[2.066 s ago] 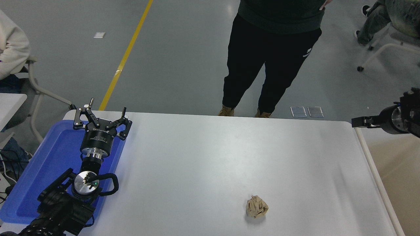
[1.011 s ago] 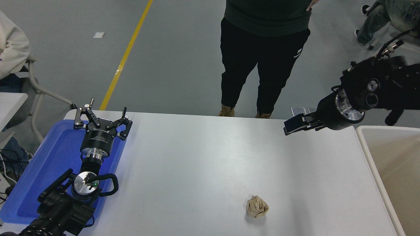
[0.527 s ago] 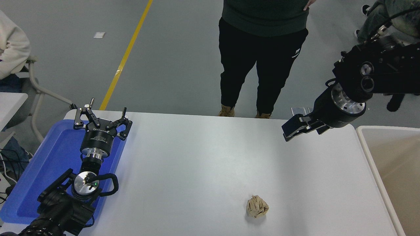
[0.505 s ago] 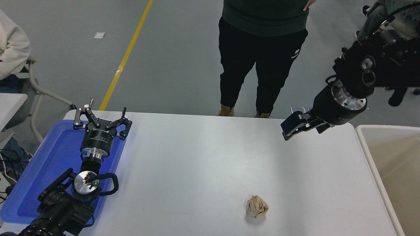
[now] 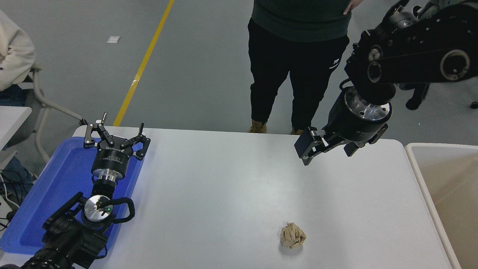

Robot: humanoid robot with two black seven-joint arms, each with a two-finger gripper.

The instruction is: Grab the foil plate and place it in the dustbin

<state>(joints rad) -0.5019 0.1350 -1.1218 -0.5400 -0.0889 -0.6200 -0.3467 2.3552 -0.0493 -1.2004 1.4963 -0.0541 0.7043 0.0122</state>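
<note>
The white table (image 5: 224, 179) carries only a crumpled brown paper ball (image 5: 292, 235), lying alone toward the near right of the surface, well apart from both arms. No foil plate shows anywhere in the head view, neither on the table nor in either gripper. The dustbin (image 5: 422, 175), an off-white tub with a beige inside, stands against the table's right edge; only its left rim and part of its interior are in the picture, and that part holds nothing that can be seen.

The right gripper (image 5: 310, 147) hangs in the air above the far right part of the table, its arm reaching in from the upper right corner. It points nearly straight down; its black fingers are wide open with nothing between them. It sits far from the paper ball, and left of the dustbin's rim.

The left gripper (image 5: 115, 134) is parked at the lower left over a flat blue tray (image 5: 44, 198), its fingers spread wide and empty.

A person in dark trousers (image 5: 295, 74) and tan shoes stands at the table's far edge, just behind the right gripper. A yellow floor line (image 5: 143, 63) runs diagonally beyond the tray.
</note>
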